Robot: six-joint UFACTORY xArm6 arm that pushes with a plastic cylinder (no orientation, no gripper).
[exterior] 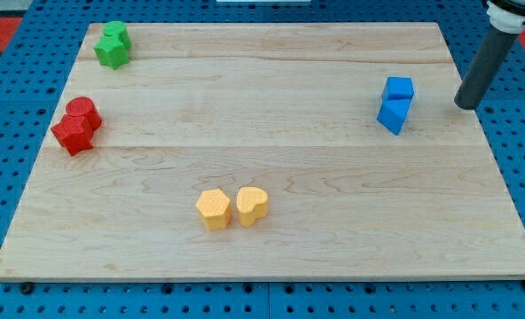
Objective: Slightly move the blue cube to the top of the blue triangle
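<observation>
The blue cube [399,88] sits at the worktop's [245,257] three-o'clock edge, touching the blue triangle [393,115] from twelve o'clock. It looks light, rigid and free-sliding, best nudged on a flat side face. There is no claw to judge, only a rod whose tip [466,105] stands near, at the cube's four o'clock.

A straight, dark grey cylindrical rod under a white collar, ending in my tip [466,106].

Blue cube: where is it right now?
The blue cube sits near the board's right edge in the camera view, touching the blue triangle just below it, with my tip off to its right.
</observation>
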